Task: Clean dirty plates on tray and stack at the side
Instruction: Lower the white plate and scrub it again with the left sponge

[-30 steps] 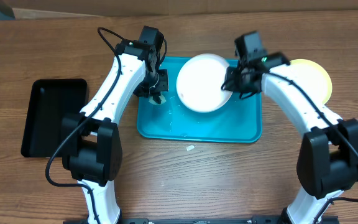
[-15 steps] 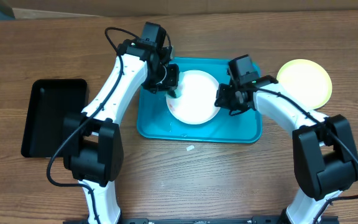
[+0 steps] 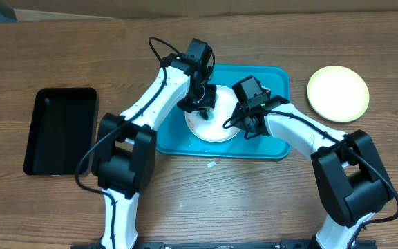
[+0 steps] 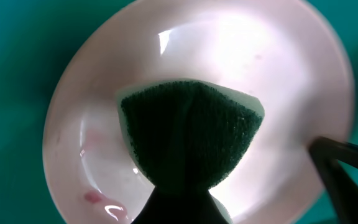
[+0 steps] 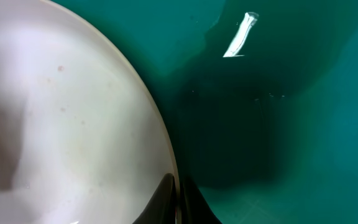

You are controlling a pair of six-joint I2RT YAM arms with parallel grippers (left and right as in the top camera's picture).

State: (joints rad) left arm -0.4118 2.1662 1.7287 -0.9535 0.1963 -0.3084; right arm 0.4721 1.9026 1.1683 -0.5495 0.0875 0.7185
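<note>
A white plate (image 3: 216, 129) lies on the turquoise tray (image 3: 268, 142), left of its middle. My left gripper (image 3: 200, 105) is shut on a green sponge (image 4: 191, 134) and presses it onto the plate (image 4: 278, 68). A reddish smear (image 4: 94, 198) sits near the plate's lower left rim. My right gripper (image 3: 237, 122) is shut on the plate's right rim (image 5: 178, 193); the plate (image 5: 61, 124) fills the left of that view. A pale yellow-green plate (image 3: 337, 93) lies on the table to the right of the tray. The bluish-white plate is not in view.
A black tray (image 3: 61, 130) lies on the table at the far left. A small pale scrap (image 3: 211, 164) lies on the table just in front of the turquoise tray. The tray floor (image 5: 278, 93) looks wet, with glints on it.
The white plate came down and moved left with my right gripper, onto the tray. My left gripper carried the sponge to the right, onto the plate.
</note>
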